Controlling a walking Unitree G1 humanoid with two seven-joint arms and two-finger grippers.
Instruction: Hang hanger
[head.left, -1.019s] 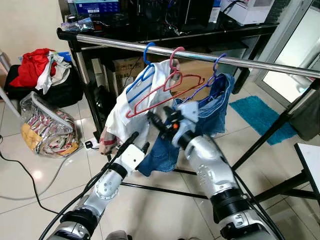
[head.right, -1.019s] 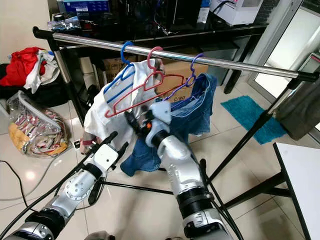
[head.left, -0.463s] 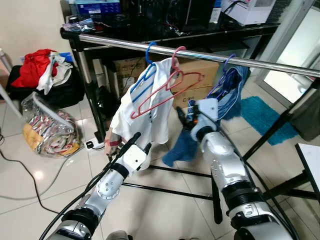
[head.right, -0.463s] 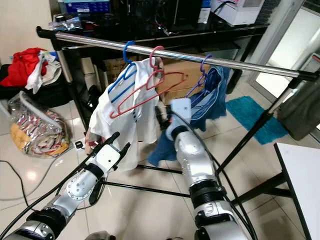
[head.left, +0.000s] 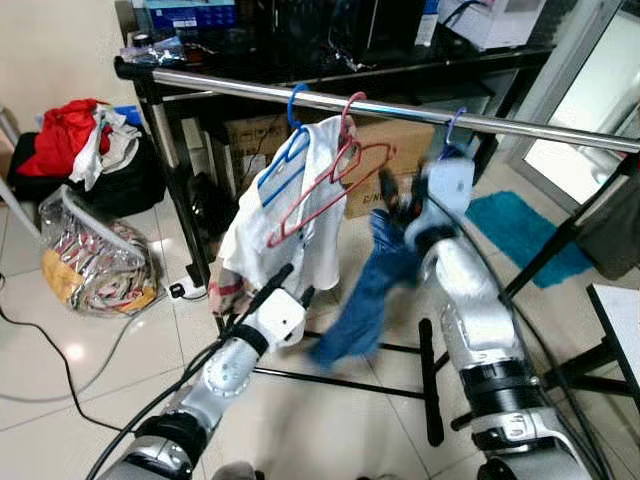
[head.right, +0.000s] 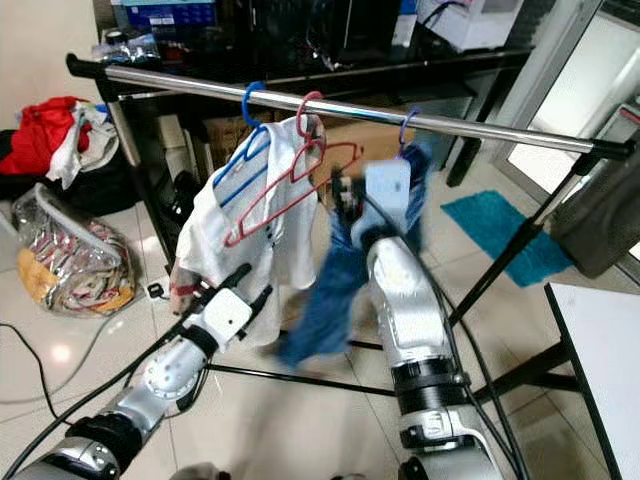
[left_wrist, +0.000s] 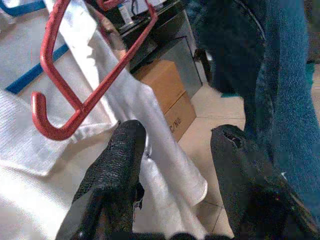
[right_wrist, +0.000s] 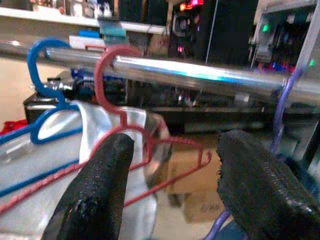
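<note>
Hanger (head.left: 452, 128), purple, hooked on rail (head.left: 400, 108) just above right tool (right_wrist: 170, 195), jeans (head.left: 365, 300) hanging from it. Right tool fingers spread, empty. Left tool (left_wrist: 175, 165) open below red hanger (head.left: 330, 180). Task judged essentially complete; only withdrawal left.

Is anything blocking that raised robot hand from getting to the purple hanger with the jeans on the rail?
Nothing visible does. The right gripper is open and raised just below the rail, with the purple hanger right beside it, already hooked on. The red hanger and white shirt hang off to the side. The jeans are blurred.
</note>
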